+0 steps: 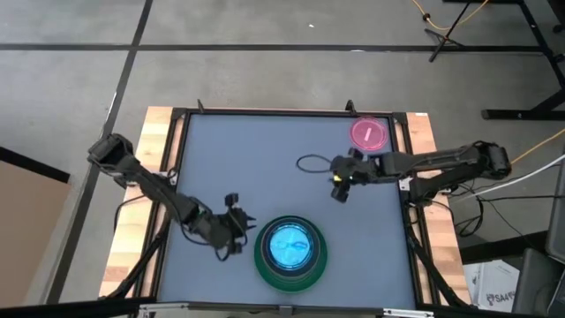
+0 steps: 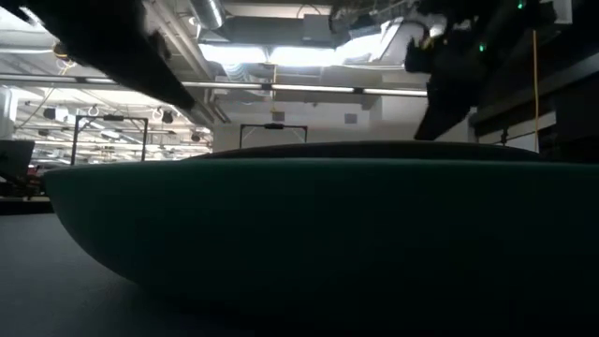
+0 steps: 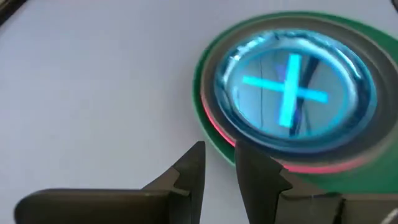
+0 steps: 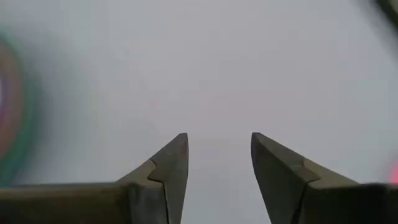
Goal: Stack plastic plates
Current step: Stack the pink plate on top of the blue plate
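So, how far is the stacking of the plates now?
Mostly done: the blue plate sits on the stack in the green plate. The open left gripper is beside it, holding nothing. Left: the pink striped plate, alone near the open right gripper.

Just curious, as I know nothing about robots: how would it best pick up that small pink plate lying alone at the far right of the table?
Probably by the rim. The small pink plate lies flat on the table, so only its thin raised edge offers a hold. The right pincer, open and empty, is nearest; it could come down from above on the plate's near edge, one finger inside the rim, one outside.
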{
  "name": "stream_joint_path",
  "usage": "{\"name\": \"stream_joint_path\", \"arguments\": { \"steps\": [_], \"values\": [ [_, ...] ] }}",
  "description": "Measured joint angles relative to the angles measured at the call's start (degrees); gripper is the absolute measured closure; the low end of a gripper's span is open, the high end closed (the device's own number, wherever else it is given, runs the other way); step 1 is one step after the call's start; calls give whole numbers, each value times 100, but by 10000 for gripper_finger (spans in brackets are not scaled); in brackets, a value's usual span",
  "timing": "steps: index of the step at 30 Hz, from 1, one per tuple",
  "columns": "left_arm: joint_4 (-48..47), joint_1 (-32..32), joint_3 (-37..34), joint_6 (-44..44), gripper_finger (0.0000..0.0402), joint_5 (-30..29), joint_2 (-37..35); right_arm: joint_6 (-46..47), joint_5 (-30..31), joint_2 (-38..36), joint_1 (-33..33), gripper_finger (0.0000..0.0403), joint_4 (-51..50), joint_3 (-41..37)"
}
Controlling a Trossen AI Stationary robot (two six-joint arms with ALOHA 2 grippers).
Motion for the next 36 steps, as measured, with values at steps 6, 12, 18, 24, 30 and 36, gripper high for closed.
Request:
{"name": "stream_joint_path", "arguments": {
  "steps": [6, 12, 18, 24, 30, 36],
  "values": [
    [1050, 505, -517, 396, 319, 33, -20, -406, 1040, 36, -988, 241, -725, -7],
    [1215, 822, -555, 402, 319, 14, -11, -1142, 891, 236, -2193, 241, -598, -4],
    [1212, 1086, -555, 406, 319, 13, -11, -1501, 473, 720, -3146, 242, -443, -8],
    [1212, 1245, -555, 742, 319, 13, -11, -1739, 355, 1380, -3526, 242, -8, -9],
    [1211, 1292, -555, 849, 319, 10, -9, -1771, 392, 1837, -3766, 242, 282, -9],
    [1211, 1292, -555, 856, 319, 9, -9, -1781, 593, 2111, -3901, 242, 439, -9]
  ]
}}
